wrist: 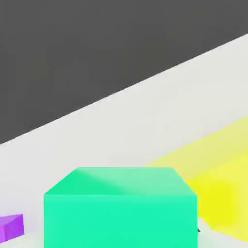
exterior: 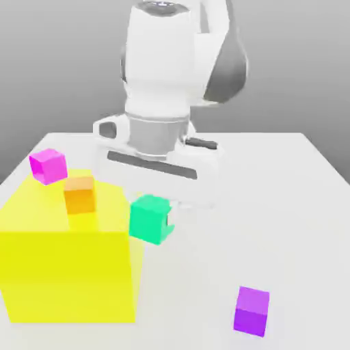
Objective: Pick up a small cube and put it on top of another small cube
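White table [exterior: 287, 205] under grey backdrop. Claw [exterior: 158, 217] closed on green cube [exterior: 149, 219], cube held slightly tilted, just beside big yellow block [exterior: 68, 273], exterior view's right of it. Orange cube [exterior: 80, 195] on block's top; pink cube [exterior: 48, 166] near block's far-left corner in exterior view. Purple cube [exterior: 251, 312] on table, well apart.

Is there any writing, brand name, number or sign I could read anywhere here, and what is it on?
None: no word, label, brand, number or sign can be read. The green cube, the purple cube, the orange cube, the pink cube and the big yellow block show plain faces. The white arm has dark strips, with no readable lettering.
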